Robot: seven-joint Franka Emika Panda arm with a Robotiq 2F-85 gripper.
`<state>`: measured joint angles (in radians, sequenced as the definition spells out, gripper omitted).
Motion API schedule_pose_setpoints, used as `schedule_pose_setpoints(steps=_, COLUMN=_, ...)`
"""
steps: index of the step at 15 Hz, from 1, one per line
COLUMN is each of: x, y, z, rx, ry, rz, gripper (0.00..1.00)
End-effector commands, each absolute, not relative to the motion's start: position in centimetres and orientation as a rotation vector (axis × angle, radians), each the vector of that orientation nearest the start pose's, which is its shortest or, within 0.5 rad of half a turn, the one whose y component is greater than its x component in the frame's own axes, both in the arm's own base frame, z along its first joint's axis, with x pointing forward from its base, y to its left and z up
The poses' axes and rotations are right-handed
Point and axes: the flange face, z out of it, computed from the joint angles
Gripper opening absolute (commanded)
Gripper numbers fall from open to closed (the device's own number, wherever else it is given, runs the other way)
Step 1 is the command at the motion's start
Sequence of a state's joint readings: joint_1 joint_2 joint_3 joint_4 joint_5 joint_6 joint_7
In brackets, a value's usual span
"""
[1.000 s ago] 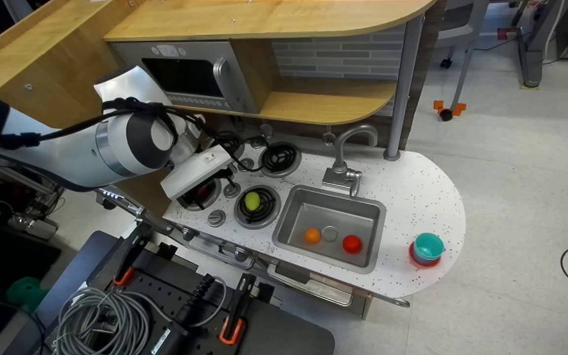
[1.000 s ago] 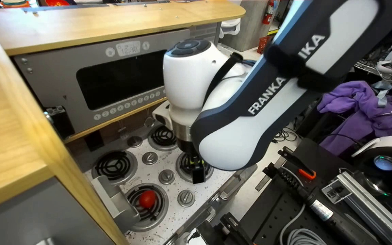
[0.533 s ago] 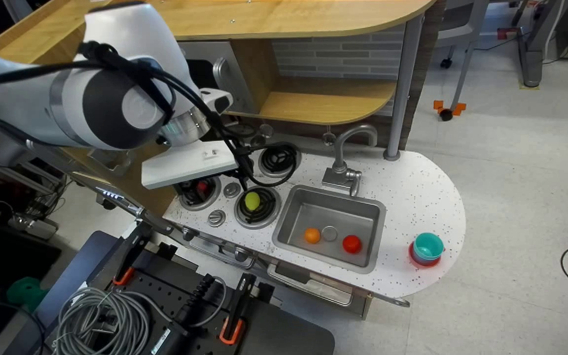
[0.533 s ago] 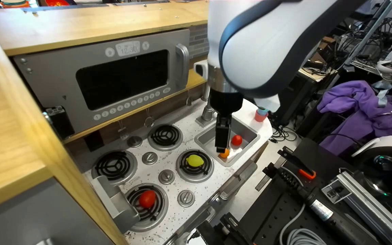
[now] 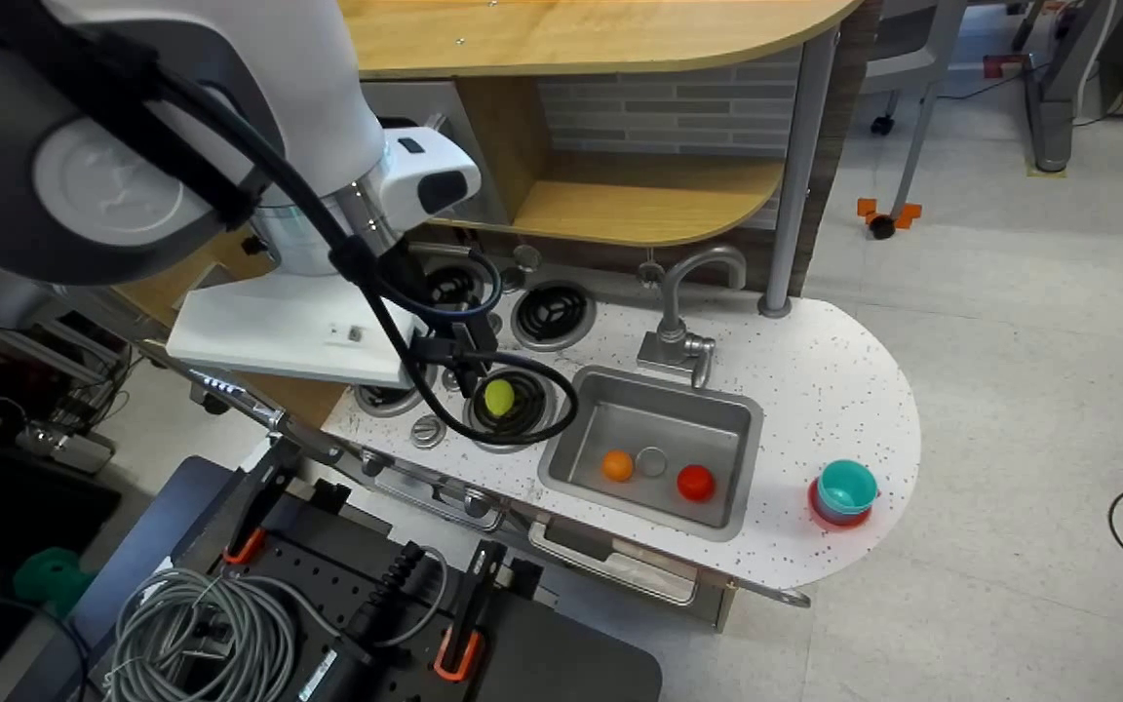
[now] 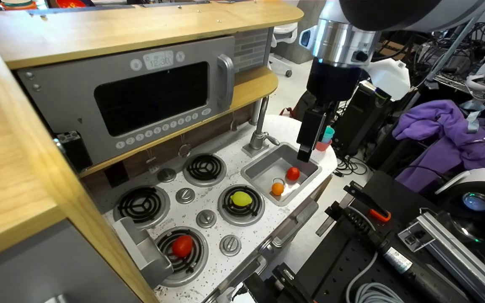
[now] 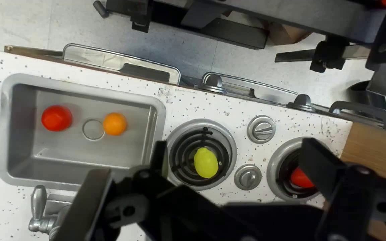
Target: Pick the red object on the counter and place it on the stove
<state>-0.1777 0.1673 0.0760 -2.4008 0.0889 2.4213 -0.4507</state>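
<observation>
The red object (image 6: 182, 246) rests on a front burner of the stove (image 6: 216, 236). In the wrist view the red object (image 7: 301, 178) is partly covered by one finger; in an exterior view the arm hides it. The white speckled counter (image 5: 795, 390) holds the sink and ends in a rounded edge. My gripper (image 7: 235, 142) is open and empty, with fingers wide apart. It hangs high above the stove, its fingers framing the two front burners in the wrist view. The gripper also shows in both exterior views (image 5: 469, 375) (image 6: 305, 155), touching nothing.
A yellow lemon (image 6: 241, 198) lies on the other front burner. The grey sink (image 5: 747, 458) holds an orange ball (image 5: 617, 465) and another red piece (image 5: 695, 483). A teal cup (image 5: 847, 486) stands in a red dish (image 5: 839, 520). The faucet (image 5: 674, 322) and oven shelf (image 5: 659, 200) rise behind.
The arm has risen from low over the front burners and swung away from the oven front, uncovering the lemon and sink in an exterior view. The red object and the other pieces have not moved.
</observation>
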Motion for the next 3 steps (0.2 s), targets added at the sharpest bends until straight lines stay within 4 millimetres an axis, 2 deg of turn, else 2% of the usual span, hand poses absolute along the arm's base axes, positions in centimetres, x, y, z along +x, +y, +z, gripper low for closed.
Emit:
schedule_pose_setpoints(steps=1, x=47.97, y=-4.76, z=23.47, rx=-3.004, ry=-0.412, rz=0.191, gripper=1.0)
schedule_pose_setpoints(steps=3, x=47.86, y=-4.75, z=23.37, rx=-3.004, ry=-0.404, rz=0.195, gripper=1.0)
